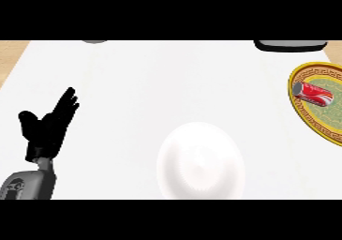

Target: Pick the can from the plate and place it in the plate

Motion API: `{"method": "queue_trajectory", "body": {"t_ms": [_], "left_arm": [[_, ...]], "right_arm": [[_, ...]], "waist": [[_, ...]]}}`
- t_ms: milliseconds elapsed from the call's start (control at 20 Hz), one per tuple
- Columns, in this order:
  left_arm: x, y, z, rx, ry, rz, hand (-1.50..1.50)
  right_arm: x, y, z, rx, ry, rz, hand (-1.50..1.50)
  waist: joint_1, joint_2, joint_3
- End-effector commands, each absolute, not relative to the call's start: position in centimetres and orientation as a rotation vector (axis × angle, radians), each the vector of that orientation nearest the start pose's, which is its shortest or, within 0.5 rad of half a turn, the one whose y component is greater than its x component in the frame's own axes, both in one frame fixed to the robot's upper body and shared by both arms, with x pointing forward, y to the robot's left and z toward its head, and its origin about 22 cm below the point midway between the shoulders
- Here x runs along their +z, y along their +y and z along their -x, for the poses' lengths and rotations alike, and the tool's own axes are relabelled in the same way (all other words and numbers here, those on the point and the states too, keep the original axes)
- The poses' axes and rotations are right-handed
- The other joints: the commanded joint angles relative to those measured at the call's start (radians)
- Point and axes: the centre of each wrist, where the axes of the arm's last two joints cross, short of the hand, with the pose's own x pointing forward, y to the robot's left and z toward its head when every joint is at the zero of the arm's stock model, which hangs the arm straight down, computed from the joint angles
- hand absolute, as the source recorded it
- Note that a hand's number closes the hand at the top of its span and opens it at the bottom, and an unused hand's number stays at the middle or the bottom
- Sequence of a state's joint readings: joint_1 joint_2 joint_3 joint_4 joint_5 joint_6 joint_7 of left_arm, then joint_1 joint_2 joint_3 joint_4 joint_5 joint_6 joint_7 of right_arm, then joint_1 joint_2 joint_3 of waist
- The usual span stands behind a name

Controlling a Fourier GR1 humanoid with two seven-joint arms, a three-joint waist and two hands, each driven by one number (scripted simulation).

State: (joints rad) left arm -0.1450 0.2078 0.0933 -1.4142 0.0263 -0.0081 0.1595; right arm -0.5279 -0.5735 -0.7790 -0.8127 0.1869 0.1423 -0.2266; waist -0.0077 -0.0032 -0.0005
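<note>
A red can [314, 94] lies on its side on a yellow-rimmed, green-centred plate [305, 117] at the right edge of the head view. A plain white plate [199, 161] sits on the counter near the lower middle. My left hand [48, 125] rests at the left, open with its fingers straight and pointing up, far from both plates and holding nothing. My right hand does not show.
A dark object [289, 45] sits at the counter's far right edge. A small grey object [94, 41] shows at the far edge, left of centre. The white counter ends in a wooden strip [7, 58] at the upper left.
</note>
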Motion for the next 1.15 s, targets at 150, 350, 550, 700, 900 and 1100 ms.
{"method": "queue_trajectory", "body": {"t_ms": [150, 350, 550, 700, 900, 1100], "left_arm": [[0.9, 28.3, -28.5, -0.082, -1.431, -0.171, 0.0], [2.6, 28.2, -29.6, -0.086, -1.395, -0.176, 0.0], [0.8, 28.2, -28.1, -0.093, -1.412, -0.155, 0.0], [1.7, 28.1, -28.6, -0.08, -1.402, -0.157, 0.0], [0.9, 28.8, -27.9, -0.079, -1.416, -0.177, 0.0], [1.4, 27.8, -28.3, -0.089, -1.405, -0.146, 0.0]], "right_arm": [[7.5, -54.5, -25.3, -0.21, -1.674, 0.672, -1.5], [7.2, -54.7, -25.2, -0.212, -1.679, 0.693, -1.5], [7.1, -54.7, -24.3, -0.226, -1.664, 0.712, -1.5], [6.8, -56.8, -22.1, -0.198, -1.642, 0.733, -1.5], [7.4, -58.6, -20.9, -0.188, -1.572, 0.772, -1.5], [6.5, -57.6, -22.1, -0.162, -1.555, 0.753, -1.5]], "waist": [[0.009, 0.005, 0.001], [0.011, 0.005, 0.001], [0.009, 0.003, 0.001], [0.01, 0.003, 0.001], [0.014, 0.005, 0.001], [0.014, 0.005, 0.001]]}}
